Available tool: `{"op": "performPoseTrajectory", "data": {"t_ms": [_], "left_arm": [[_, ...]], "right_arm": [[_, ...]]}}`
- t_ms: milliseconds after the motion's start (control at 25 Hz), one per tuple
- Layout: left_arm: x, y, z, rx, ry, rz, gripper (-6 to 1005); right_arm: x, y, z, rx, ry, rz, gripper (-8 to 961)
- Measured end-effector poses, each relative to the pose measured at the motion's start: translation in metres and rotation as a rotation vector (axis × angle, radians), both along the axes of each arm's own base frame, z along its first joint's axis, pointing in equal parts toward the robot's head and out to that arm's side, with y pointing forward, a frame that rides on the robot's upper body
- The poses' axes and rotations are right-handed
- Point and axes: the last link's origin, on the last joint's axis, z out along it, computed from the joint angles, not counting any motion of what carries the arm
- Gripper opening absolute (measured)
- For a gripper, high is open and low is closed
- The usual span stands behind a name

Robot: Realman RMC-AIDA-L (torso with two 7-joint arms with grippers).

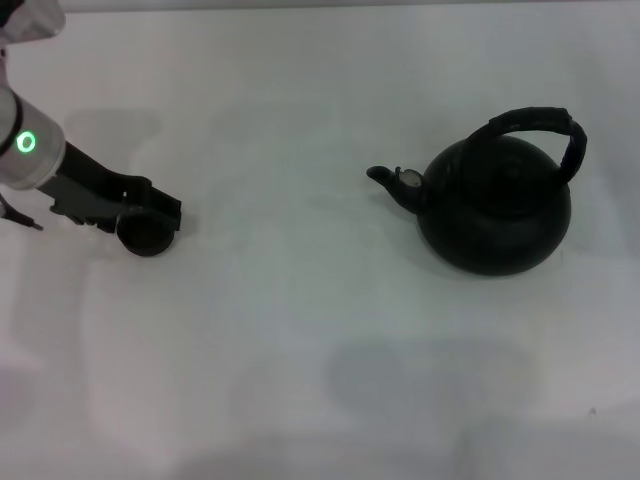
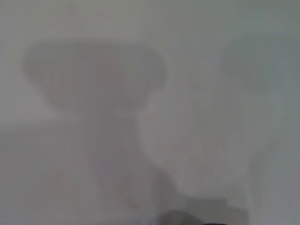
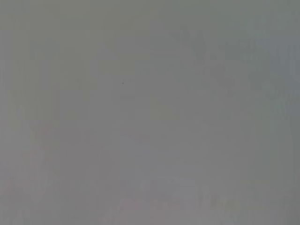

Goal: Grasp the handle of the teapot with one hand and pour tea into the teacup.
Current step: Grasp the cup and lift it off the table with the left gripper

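The teapot [image 1: 495, 210] is a large round matte-black pot standing at the right of the white table, its short spout [image 1: 385, 178] pointing left. Its thick black hoop handle [image 1: 540, 122] arches over the lid. The small dark teacup [image 1: 146, 237] stands far to the left. My left gripper [image 1: 160, 213], on the arm with the green ring light [image 1: 27, 142], lies right over and against the teacup's far rim. My right gripper is out of view. Both wrist views show only blurred pale surface.
The white table [image 1: 300, 330] stretches between teacup and teapot with nothing standing on it. A faint shadow lies on it at the front centre. The left arm's grey-white housing [image 1: 25, 160] fills the left edge.
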Motion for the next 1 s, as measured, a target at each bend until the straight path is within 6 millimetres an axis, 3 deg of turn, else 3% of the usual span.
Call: {"op": "performPoseTrajectory", "data": {"t_ms": [1000], "left_arm": [[0.001, 0.005, -0.016, -0.052, 0.003, 0.016, 875]], "right_arm": [[0.002, 0.001, 0.001, -0.002, -0.005, -0.013, 854]]}}
